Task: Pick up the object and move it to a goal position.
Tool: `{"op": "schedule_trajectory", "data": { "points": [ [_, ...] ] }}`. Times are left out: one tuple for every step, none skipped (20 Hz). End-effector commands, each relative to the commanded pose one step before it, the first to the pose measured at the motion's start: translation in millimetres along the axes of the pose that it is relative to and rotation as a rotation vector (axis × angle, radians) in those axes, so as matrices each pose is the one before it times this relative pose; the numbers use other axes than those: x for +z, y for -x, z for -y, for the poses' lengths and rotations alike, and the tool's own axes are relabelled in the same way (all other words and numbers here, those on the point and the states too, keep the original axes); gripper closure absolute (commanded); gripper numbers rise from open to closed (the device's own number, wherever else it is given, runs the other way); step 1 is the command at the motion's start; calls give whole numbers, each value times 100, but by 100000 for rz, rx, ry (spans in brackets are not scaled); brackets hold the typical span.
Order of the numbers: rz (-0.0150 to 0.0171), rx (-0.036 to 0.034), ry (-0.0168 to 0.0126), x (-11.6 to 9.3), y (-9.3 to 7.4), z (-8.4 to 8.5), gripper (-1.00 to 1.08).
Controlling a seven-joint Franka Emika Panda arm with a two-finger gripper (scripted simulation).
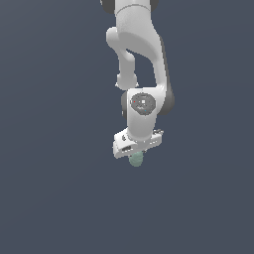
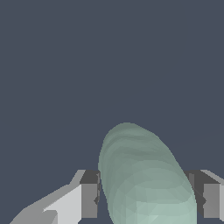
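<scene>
Flat slate-grey background fills both views, featureless. Claw (image 2: 146, 197) closed on the object (image 2: 146, 179), a pale mint-green egg sitting between the two fingers (image 2: 89, 199), one pad pressed to each flank; its narrow end juts out past the fingertips. Exterior view: egg (image 1: 136, 159) shows just under the claw (image 1: 136, 155). Behind that, white wrist, tilted slightly. Farther up, the arm (image 1: 141, 44) descends from the frame's upper edge, elbow bent.

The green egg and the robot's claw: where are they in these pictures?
Green egg (image 2: 146, 179): wrist view, the middle of its rounded side.
Green egg (image 1: 136, 160): exterior view, the part showing below the claw.
Claw (image 1: 135, 155): exterior view, between its fingertips, on either side of the egg.
</scene>
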State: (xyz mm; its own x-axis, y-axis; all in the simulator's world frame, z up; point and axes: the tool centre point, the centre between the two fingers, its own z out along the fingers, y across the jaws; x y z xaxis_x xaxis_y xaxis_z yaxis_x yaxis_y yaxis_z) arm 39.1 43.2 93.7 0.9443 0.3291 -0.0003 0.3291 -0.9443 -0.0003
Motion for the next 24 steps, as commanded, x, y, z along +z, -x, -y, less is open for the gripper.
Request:
{"op": "schedule_trajectory", "data": {
  "points": [
    [-30,-1,12,-1,-16,-7,108],
    [0,0,0,0,0,0,108],
    [0,0,0,0,0,0,108],
    [0,0,0,0,0,0,108],
    [0,0,0,0,0,0,108],
    [0,0,0,0,0,0,108],
    [0,0,0,-5,0,4,108],
    [0,0,0,-35,1,0,108],
    [0,0,0,-104,4,1,108],
    [0,0,0,-173,6,1,108],
    [0,0,0,-244,9,2,108],
    [0,0,0,-315,11,2,108],
    [0,0,0,-389,13,2,108],
    [0,0,0,-464,15,3,108],
    [0,0,0,-540,17,3,108],
    [0,0,0,-613,19,4,108],
    [0,0,0,-683,20,4,108],
    [0,0,0,-750,21,4,108],
    [1,-66,21,-817,10,49,108],
    [0,0,0,-875,21,4,108],
    [0,0,0,-934,21,4,108],
    [0,0,0,-990,20,4,108],
    [0,0,0,-1043,18,4,108],
    [0,0,0,-1074,14,3,108]
  ]
}}
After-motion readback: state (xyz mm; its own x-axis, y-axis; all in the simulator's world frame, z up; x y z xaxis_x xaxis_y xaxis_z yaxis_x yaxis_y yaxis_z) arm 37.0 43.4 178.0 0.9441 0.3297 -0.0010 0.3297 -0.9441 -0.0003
